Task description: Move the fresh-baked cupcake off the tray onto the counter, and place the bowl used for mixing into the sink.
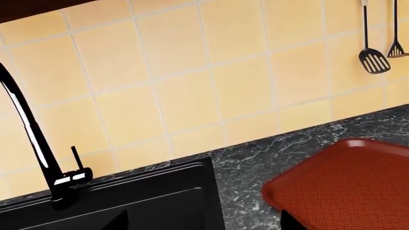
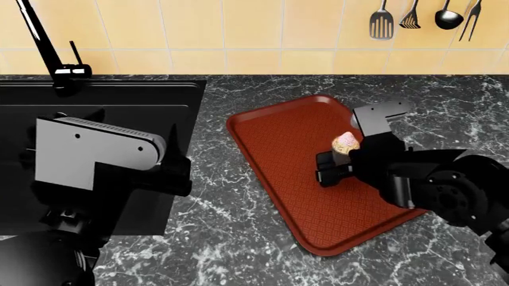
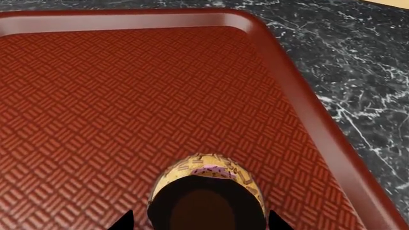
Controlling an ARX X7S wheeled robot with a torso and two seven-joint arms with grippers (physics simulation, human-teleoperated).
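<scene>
The small cupcake [image 2: 346, 142], with pale pink frosting and a tan wrapper, lies tipped on the red-brown tray [image 2: 294, 196]. In the right wrist view the cupcake [image 3: 208, 184] shows its dark base, and thin strips of tray [image 3: 128, 96] show on either side of it. My right gripper [image 3: 201, 221] is open, one fingertip on each side of the cupcake. My left gripper [image 1: 203, 221] is open and holds nothing, hanging over the sink's [image 1: 160, 191] right edge beside the tray [image 1: 345, 187]. The bowl is out of view.
The black sink [image 2: 119, 95] and its tall faucet [image 2: 44, 42] take up the left. Dark veined counter [image 2: 238, 238] surrounds the tray. Black utensils [image 2: 413, 18] hang on the yellow tiled wall behind. My left arm [image 2: 95, 155] covers much of the basin.
</scene>
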